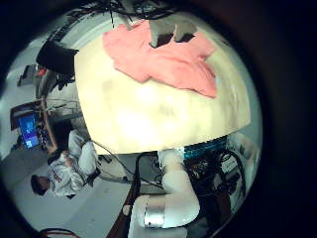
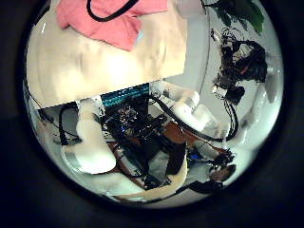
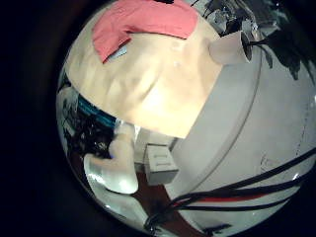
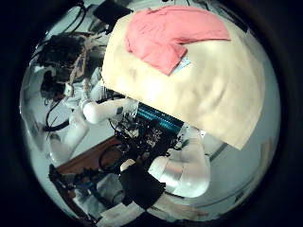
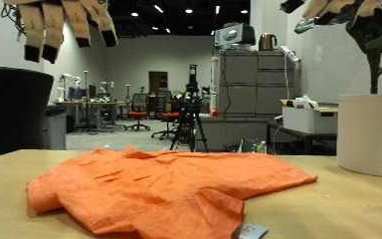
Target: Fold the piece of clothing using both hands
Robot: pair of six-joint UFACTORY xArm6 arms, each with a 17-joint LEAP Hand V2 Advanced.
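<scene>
Orange shirt point(image 5: 165, 194) crumpled on bench point(image 5: 350, 204) (tag at 5 o'clock); left robot hand point(image 5: 66, 25), right robot hand point(image 5: 334, 10) high above, fingers seemingly relaxed, empty.

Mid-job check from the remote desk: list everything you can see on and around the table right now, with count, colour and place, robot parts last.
Piece of clothing: one, orange, lying crumpled and unfolded on the table, a small white tag at its near edge.
Table: one, light tan top, bare around the clothing.
Plant pot: one, white, standing at the table's edge below the right hand, holding a plant stem with dark leaves.
Chair: one, black, behind the table's far edge under the left hand.
Left hand: one, black and tan, raised high above the table, fingers hanging relaxed, holding nothing.
Right hand: one, black and tan, raised high near the plant, fingers relaxed, holding nothing.
</scene>
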